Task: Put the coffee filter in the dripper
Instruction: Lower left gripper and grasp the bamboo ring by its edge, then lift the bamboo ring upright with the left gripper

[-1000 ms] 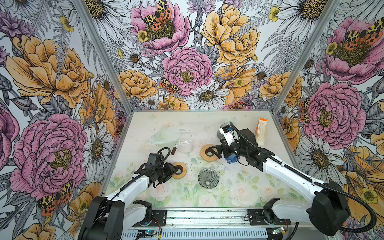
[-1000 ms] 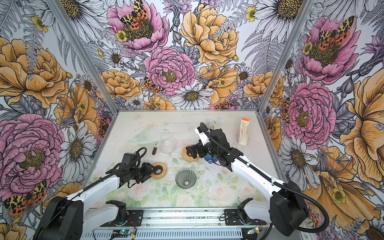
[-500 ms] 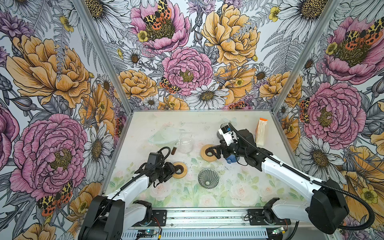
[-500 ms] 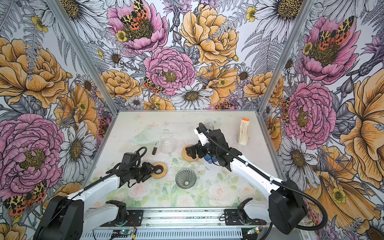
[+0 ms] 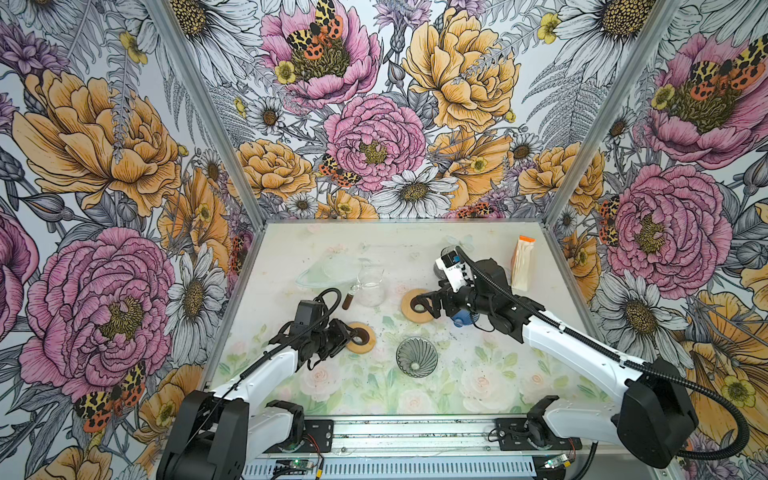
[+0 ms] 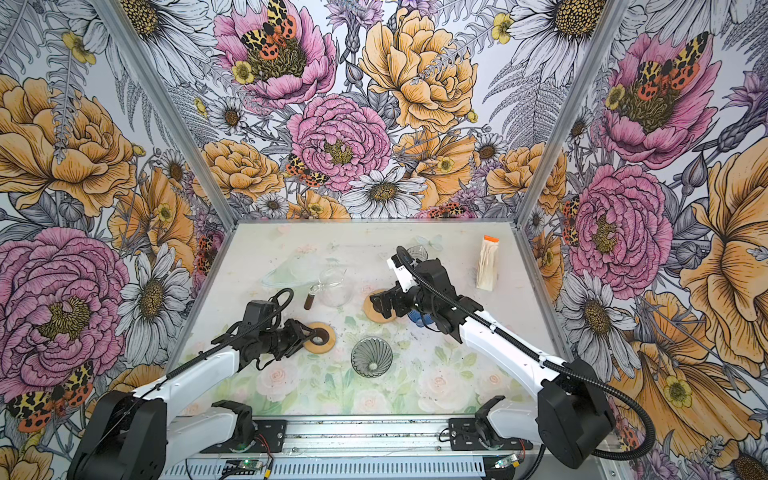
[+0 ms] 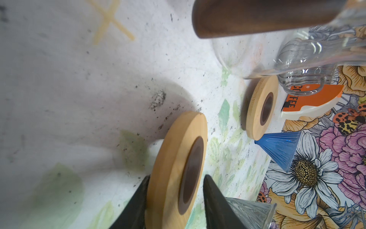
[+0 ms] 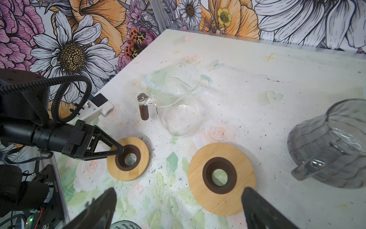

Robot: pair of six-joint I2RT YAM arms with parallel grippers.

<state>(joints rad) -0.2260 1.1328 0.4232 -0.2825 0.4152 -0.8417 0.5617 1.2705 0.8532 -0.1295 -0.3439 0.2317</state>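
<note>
The coffee filter pack [image 5: 523, 266], white with an orange top, stands at the back right, untouched. A grey ribbed glass dripper [image 5: 416, 356] sits at the front middle, and a blue dripper [image 5: 463, 321] lies under my right arm. My left gripper [image 7: 176, 177] straddles the near edge of a wooden ring [image 5: 360, 332]. One finger presses the ring's underside and a gap still shows at the other. My right gripper [image 8: 179, 190] hovers wide open over a second wooden ring [image 8: 220, 176], holding nothing.
A clear glass carafe [image 5: 370, 286] with a dark wooden handle stands behind the left ring. A grey glass mug [image 8: 332, 150] sits behind my right wrist. Coffee grounds speckle the table [image 5: 478, 386]. Walls close in on three sides.
My left gripper's jaws have narrowed around the wooden ring's edge. The right gripper has barely moved over its ring, still wide open.
</note>
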